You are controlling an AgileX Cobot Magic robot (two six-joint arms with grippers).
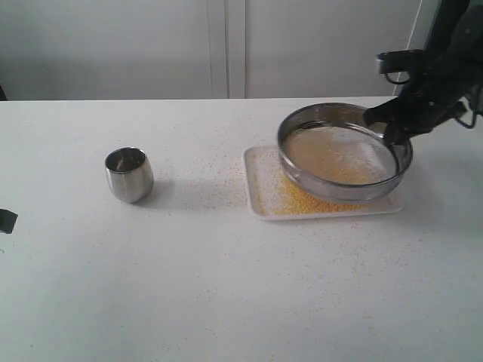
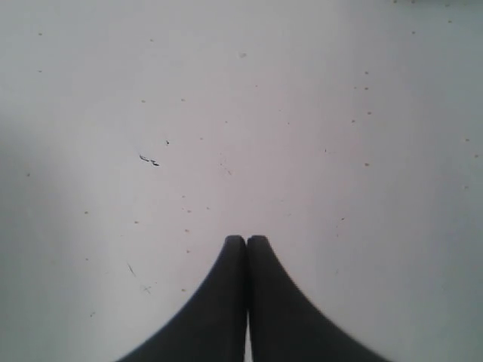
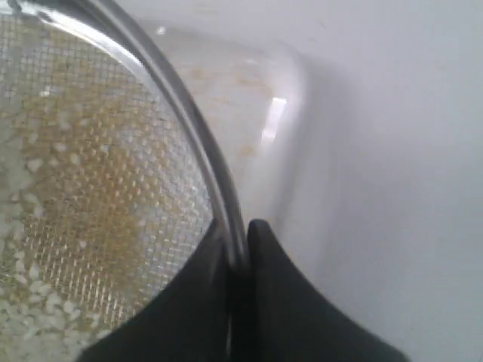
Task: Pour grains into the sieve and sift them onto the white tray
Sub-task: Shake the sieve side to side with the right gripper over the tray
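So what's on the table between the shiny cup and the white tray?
Nothing big: between the cup and the white tray there is only table sprinkled with spilled grains. The exterior view shows it.

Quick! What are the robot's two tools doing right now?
Left tool: closed, holding nothing.
Right tool: closed on the rim of the sieve.
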